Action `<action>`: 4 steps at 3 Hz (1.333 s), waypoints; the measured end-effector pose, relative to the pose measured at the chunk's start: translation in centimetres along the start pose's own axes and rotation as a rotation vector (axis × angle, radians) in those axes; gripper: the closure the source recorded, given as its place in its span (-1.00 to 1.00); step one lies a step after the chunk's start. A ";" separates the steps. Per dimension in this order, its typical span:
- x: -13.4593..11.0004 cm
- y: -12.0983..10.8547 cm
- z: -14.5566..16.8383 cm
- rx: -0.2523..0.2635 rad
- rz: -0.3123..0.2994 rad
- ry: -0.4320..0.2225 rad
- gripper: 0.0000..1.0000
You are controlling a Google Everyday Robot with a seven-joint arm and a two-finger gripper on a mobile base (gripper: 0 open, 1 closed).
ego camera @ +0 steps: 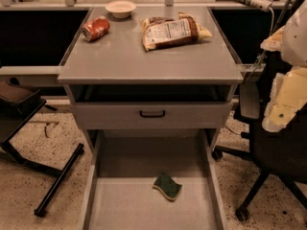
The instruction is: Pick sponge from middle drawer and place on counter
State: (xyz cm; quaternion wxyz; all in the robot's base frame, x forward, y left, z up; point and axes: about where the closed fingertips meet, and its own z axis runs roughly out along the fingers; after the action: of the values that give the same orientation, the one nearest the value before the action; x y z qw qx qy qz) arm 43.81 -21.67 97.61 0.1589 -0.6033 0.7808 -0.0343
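The sponge [167, 186], dark green on top over a pale yellow body, lies flat on the floor of the pulled-out middle drawer [120, 210], right of its centre. The counter [144, 56] is the grey cabinet top above it. My gripper [277, 119] hangs on the pale arm at the right edge of the view. It is outside the cabinet, higher than the upper drawer front, well above and to the right of the sponge. Nothing is seen in it.
On the counter lie a red can [95, 28] on its side, a white bowl [120, 8] and a printed snack bag [170, 31]. A grey drawer front with a black handle [152, 113] sits above the open drawer. A black office chair [273, 152] stands to the right and a black stand [29, 128] to the left.
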 end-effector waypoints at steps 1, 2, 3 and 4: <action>0.0 0.0 0.0 0.000 0.000 0.000 -1.00; -0.3 0.5 1.4 -0.018 0.020 -0.032 -1.00; -1.7 2.8 5.2 -0.057 0.083 -0.108 -1.00; -2.0 5.6 12.4 -0.108 0.189 -0.151 -1.00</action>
State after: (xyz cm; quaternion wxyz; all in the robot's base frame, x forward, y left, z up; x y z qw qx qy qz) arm 42.65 -16.54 84.87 0.1867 -0.5357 0.8206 0.0685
